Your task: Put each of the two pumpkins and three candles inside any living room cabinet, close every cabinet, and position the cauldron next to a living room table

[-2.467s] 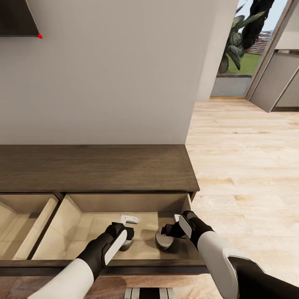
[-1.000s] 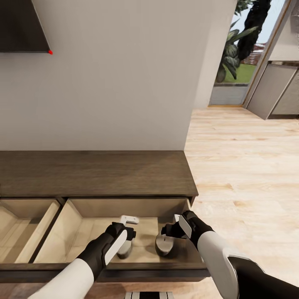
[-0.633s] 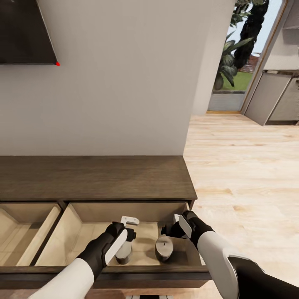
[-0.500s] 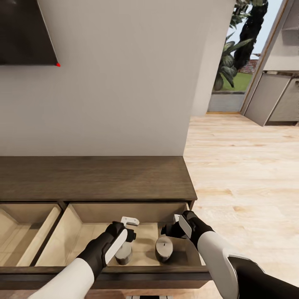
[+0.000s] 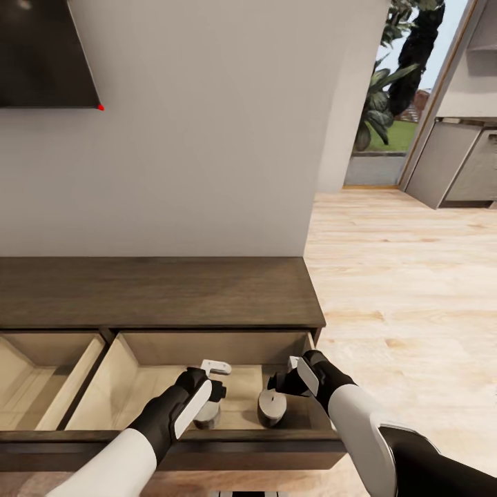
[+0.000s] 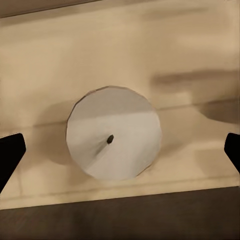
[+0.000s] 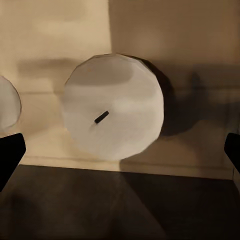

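The cabinet (image 5: 159,293) is a long, low dark-brown unit against the wall, with its right-hand drawer pulled out and showing a pale inside. Two candles stand on that drawer's floor near its front wall. My left gripper (image 5: 210,378) hangs open just above the left candle (image 5: 206,416); in the left wrist view this candle (image 6: 114,134) sits between the spread fingertips (image 6: 10,155), untouched. My right gripper (image 5: 284,378) is open over the right candle (image 5: 271,408), which the right wrist view (image 7: 114,114) shows free between the fingertips (image 7: 232,150).
A second open drawer (image 5: 41,376) lies to the left. A dark wall screen (image 5: 41,52) hangs at the upper left. Light wood floor (image 5: 407,297) stretches right of the cabinet's end, towards a doorway with a plant (image 5: 386,90) and grey cupboards (image 5: 455,162).
The whole head view has shifted, so the camera moved. Both candles rest at the same spots in the drawer, and both grippers stay open above them.
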Tool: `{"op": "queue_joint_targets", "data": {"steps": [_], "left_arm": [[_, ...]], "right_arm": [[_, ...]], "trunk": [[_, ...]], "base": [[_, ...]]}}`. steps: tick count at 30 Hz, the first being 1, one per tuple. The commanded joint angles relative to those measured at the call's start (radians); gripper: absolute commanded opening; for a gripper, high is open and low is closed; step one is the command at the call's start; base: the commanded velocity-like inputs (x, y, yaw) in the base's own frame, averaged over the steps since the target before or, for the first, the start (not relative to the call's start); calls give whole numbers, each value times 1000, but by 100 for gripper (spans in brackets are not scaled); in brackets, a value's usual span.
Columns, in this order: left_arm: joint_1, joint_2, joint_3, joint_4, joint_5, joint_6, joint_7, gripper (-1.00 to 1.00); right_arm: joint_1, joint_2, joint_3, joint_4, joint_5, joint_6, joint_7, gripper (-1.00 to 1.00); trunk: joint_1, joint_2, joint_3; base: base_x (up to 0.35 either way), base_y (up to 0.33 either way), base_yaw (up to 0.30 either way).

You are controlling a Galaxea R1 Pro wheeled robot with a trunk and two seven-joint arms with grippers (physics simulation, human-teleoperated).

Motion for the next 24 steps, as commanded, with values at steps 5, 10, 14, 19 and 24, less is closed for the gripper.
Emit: {"op": "queue_joint_targets", "data": {"steps": [5,10,14,19,24], "left_arm": [[-1,1,-3,-5,9,1,11,100],[-1,1,-3,-5,11,1,11,100],[-1,1,-3,-5,14,1,12,100],[-1,0,-4,2,16,3,11,100],[-6,-1,-3,6,18,54,7,100]], "right_arm": [[0,1,-6,-2,3,5,0,100],[0,1,-6,-2,3,5,0,100],[1,1,-6,-2,3,5,0,100],[0,1,-6,-2,3,5,0,100],[0,1,-6,-2,3,5,4,100]], "trunk": [[0,0,-1],[0,0,-1],[-2,0,11],[-3,1,26],[-3,1,26]], "base": [[-20,0,0],[-4,0,0],[-1,0,0],[0,0,0],[0,0,0]]}}
